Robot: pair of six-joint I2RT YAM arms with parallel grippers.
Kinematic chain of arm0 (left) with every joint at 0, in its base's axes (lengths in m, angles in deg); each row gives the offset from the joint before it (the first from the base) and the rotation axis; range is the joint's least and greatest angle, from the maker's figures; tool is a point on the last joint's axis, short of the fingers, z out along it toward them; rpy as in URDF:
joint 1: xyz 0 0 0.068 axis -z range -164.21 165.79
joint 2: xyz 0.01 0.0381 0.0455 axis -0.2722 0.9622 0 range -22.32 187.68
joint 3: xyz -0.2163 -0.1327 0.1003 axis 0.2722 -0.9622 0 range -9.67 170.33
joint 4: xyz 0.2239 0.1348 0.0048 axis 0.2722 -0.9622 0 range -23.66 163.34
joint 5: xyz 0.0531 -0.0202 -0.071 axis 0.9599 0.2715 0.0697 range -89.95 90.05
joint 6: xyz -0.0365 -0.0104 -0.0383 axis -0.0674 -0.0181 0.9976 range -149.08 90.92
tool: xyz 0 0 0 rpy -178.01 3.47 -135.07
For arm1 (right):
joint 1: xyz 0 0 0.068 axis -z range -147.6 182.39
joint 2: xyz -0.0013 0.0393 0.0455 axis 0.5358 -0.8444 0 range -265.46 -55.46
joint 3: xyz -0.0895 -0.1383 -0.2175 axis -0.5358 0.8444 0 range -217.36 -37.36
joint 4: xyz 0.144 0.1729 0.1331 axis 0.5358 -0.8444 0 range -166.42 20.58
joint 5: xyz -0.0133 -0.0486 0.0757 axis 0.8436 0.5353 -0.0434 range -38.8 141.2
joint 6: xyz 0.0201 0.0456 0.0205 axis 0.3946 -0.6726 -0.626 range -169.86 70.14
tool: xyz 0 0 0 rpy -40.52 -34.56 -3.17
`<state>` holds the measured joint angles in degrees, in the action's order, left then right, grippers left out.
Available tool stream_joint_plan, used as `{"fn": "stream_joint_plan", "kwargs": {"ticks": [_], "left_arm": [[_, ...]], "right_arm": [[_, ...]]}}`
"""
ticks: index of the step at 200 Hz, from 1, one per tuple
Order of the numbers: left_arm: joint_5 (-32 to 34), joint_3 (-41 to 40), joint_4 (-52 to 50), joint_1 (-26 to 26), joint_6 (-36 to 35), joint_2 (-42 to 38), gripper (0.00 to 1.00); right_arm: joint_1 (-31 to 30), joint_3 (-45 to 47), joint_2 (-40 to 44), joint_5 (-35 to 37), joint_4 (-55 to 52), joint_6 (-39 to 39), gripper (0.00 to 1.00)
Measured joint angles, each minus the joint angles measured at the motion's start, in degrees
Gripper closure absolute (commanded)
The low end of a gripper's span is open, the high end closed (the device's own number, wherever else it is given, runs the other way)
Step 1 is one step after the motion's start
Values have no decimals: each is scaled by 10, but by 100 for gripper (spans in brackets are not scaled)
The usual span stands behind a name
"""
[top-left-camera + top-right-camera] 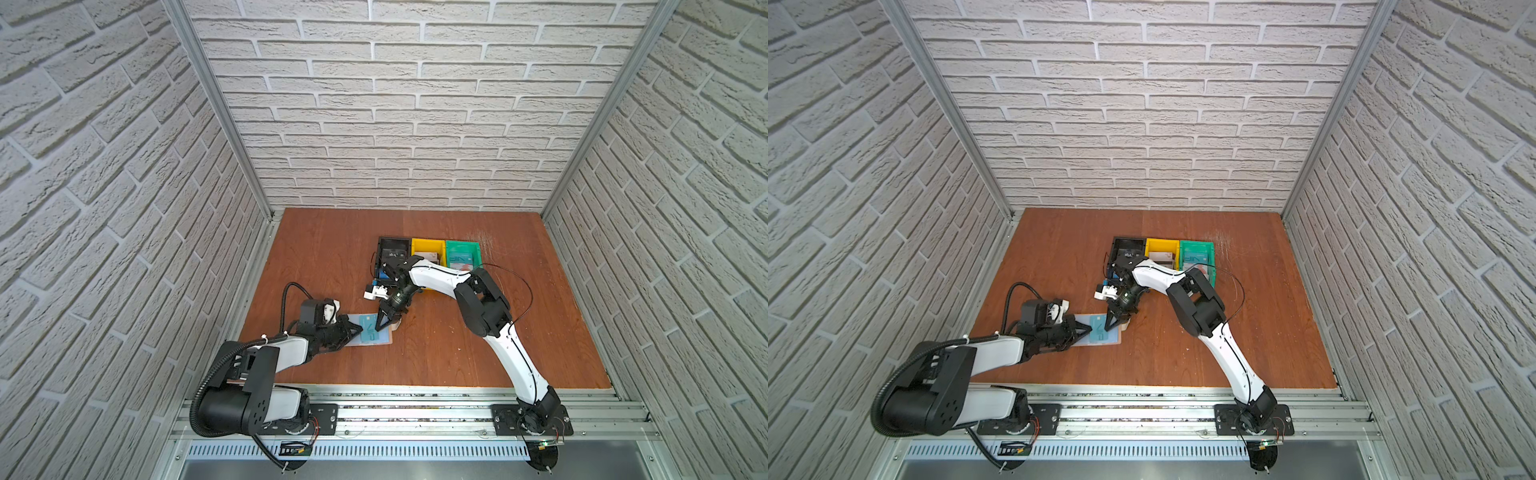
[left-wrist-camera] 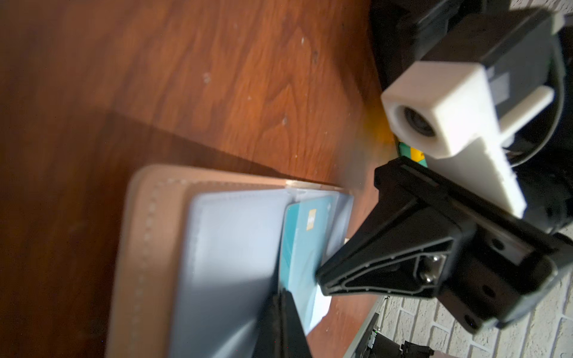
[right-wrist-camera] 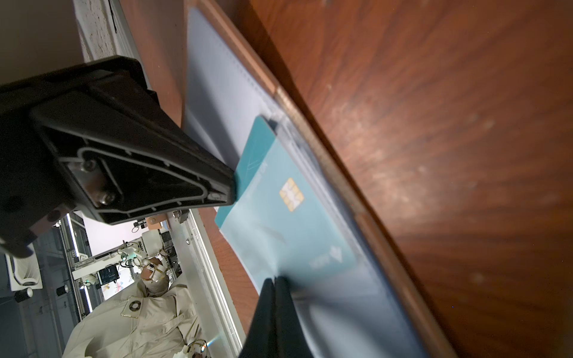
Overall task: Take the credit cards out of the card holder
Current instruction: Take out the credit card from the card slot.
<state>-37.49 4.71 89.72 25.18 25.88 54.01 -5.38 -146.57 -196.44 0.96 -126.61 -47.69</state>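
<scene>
Lying in the black bin, yellow bin and green bin are credit cards; the card holder is lying open, its teal card touching both pinched-shut tips, left gripper and right gripper.

You read "VIP" on teal card in card holder. "VIP" on light card in green bin. Small "Vip" on dark card in black bin. Other print too blurry.
</scene>
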Motion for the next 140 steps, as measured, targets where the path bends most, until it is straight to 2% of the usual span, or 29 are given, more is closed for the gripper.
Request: {"fn": "stream_joint_plan", "kwargs": {"ticks": [140], "left_arm": [[8, 0, -54, -20, -14, -34, 100]], "right_arm": [[1, 1, 0, 1, -4, 0, 95]]}}
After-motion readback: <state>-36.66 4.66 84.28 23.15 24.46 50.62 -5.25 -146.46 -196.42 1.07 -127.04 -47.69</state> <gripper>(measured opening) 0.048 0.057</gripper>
